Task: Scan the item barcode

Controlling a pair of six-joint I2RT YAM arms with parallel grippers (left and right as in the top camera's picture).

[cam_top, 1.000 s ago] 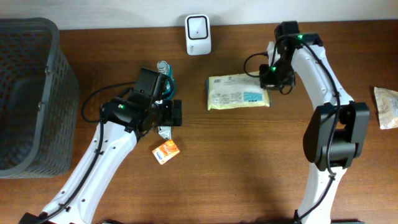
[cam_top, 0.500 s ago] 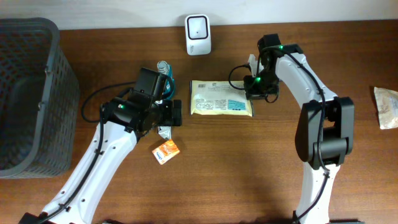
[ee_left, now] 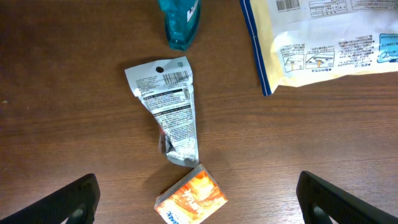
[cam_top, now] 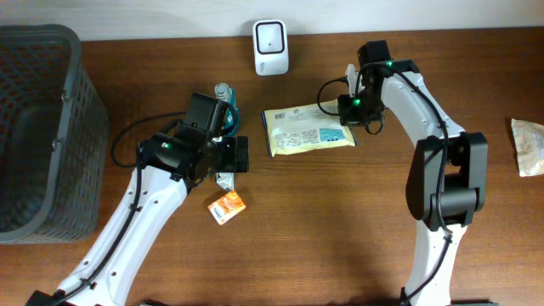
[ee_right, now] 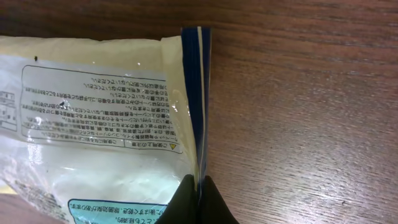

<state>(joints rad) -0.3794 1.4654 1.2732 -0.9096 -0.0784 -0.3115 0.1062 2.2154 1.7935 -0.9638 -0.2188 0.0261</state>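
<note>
A cream packet (cam_top: 308, 130) with a blue sealed edge and printed back lies just off the wooden table, below the white scanner (cam_top: 270, 36) at the back edge. My right gripper (cam_top: 350, 106) is shut on the packet's right edge. In the right wrist view the gripper (ee_right: 200, 199) pinches the blue seam of the packet (ee_right: 93, 124). A barcode (ee_left: 287, 5) shows at the packet's top edge in the left wrist view. My left gripper (cam_top: 228, 157) stands open over small items, holding nothing; its gap (ee_left: 198, 202) is above an orange box.
A grey mesh basket (cam_top: 34, 127) fills the left side. A teal bottle (ee_left: 180, 18), a crumpled silver pouch (ee_left: 171, 106) and the orange box (cam_top: 227, 205) lie under the left arm. Another packet (cam_top: 529, 146) sits at the right edge.
My right gripper carried the cream packet leftwards, closer to the scanner, and the packet now sits slightly tilted. The left arm has not moved.
</note>
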